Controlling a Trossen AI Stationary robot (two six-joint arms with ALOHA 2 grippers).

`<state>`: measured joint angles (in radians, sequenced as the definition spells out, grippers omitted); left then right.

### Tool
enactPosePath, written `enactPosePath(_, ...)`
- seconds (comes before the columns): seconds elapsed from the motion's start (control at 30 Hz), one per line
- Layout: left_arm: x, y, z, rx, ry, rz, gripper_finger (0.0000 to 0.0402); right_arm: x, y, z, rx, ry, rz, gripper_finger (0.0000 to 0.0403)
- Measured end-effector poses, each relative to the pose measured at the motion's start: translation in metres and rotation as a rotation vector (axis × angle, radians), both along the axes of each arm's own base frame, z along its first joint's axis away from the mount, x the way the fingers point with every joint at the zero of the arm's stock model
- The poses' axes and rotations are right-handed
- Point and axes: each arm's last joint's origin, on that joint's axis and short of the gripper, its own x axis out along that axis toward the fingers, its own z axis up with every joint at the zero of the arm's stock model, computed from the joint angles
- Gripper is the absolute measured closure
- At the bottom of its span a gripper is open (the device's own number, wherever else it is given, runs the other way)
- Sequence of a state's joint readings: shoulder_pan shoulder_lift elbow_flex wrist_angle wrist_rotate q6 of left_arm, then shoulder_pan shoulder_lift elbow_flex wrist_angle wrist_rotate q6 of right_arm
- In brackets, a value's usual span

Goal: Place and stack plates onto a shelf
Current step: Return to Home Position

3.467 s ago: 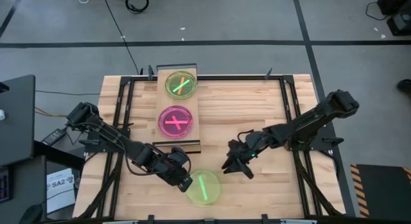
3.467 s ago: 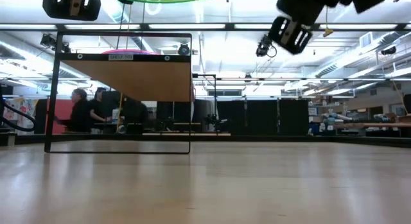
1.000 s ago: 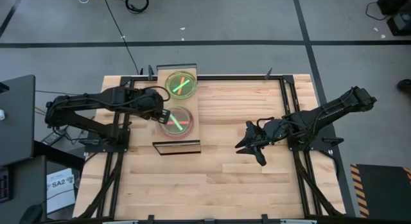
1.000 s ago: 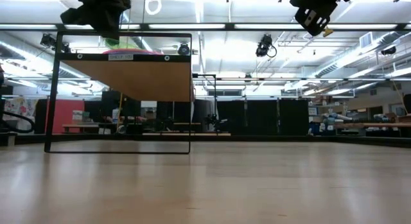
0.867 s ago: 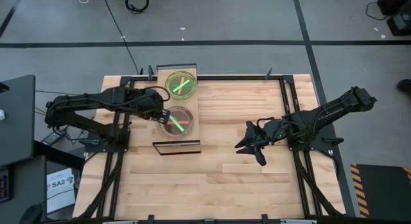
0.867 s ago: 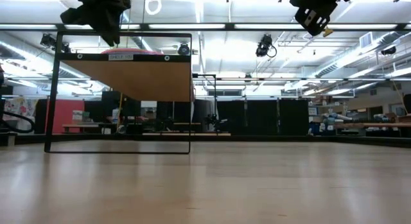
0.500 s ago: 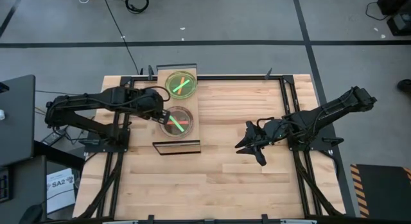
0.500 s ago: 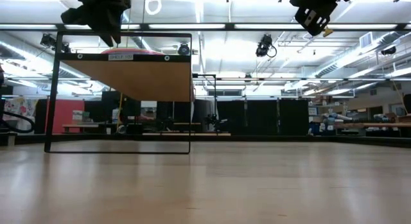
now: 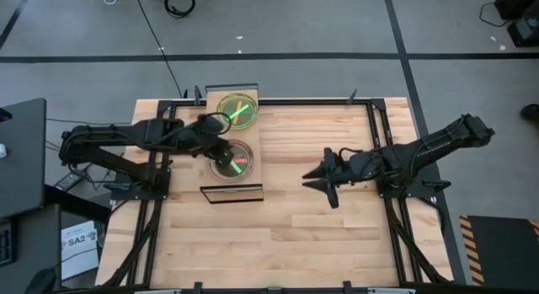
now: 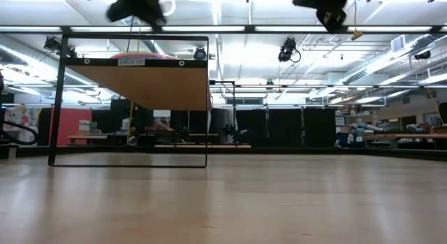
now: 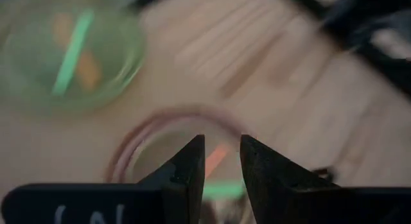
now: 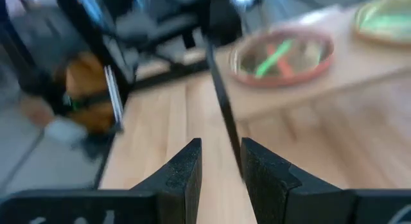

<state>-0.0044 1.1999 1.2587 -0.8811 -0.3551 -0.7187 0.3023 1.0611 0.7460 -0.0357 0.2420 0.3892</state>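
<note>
Wood of two kinds shows in the high view: the wide slatted tabletop (image 9: 320, 243) and, left of centre in the upper half, the narrow raised shelf (image 9: 253, 136); all plates in view lie on that shelf, in two stacks. Upper stack (image 9: 237, 109): green on top, with crossed green and orange stripes showing through; lower stack (image 9: 237, 162): green over a pink rim. Left gripper (image 11: 222, 140) hovers over the left edge of the lower stack; fingers parted by a narrow gap, gripping nothing. Right gripper (image 12: 221, 142) hangs over the tabletop right of centre, well apart from the shelf; fingers likewise narrowly parted and empty.

Step in hand, as judged: bring both arms to rest. Recommended procedure: raise the left gripper vertically until clear of the stack rim; only then swing it toward the left edge of the frame; keep the fingers off the top plate, since a light plastic disc would probably slide if brushed; route clear of the dark shelf frame.

Count: shelf, one; stacks, two; arms, two; grippers, two; plates per stack, at least two by colour, exact number not determinable from above.
</note>
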Motion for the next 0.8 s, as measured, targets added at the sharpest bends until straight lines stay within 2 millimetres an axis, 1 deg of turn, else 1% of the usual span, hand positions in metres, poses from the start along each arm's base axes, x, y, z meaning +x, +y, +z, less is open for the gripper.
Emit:
enactPosePath(0.17,0.014,-0.015,0.017,0.217,-0.133,-0.231,0.0297,0.006,-0.006,0.018,0.002,-0.184,-0.012,0.0296)
enactPosePath(0.27,0.018,-0.028,0.025,0.357,-0.175,-0.335,0.0297,0.008,-0.007,0.026,-0.03,-0.273,0.007,0.0317)
enactPosePath(0.33,0.015,-0.035,0.028,0.43,-0.173,-0.367,0.0297,0.007,-0.008,0.031,-0.06,-0.312,0.028,0.0336)
enactPosePath(0.43,0.003,-0.043,0.032,0.473,-0.155,-0.392,0.0297,-0.001,-0.011,0.038,-0.106,-0.338,0.045,0.037)
enactPosePath(0.5,-0.009,-0.049,0.033,0.47,-0.136,-0.425,0.0297,-0.011,-0.014,0.043,-0.126,-0.347,0.047,0.0391)
enactPosePath(0.53,-0.015,-0.052,0.035,0.47,-0.135,-0.441,0.0297,-0.017,-0.015,0.046,-0.133,-0.347,0.048,0.0395)
enactPosePath(0.67,-0.044,-0.065,0.041,0.503,-0.156,-0.441,0.0297,-0.043,-0.022,0.056,-0.147,-0.347,0.051,0.0386)
enactPosePath(0.73,-0.059,-0.07,0.037,0.534,-0.165,-0.412,0.0297,-0.057,-0.025,0.059,-0.148,-0.341,0.051,0.0381)
enactPosePath(0.8,-0.073,-0.075,0.029,0.553,-0.184,-0.395,0.0297,-0.069,-0.029,0.061,-0.155,-0.334,0.052,0.038)
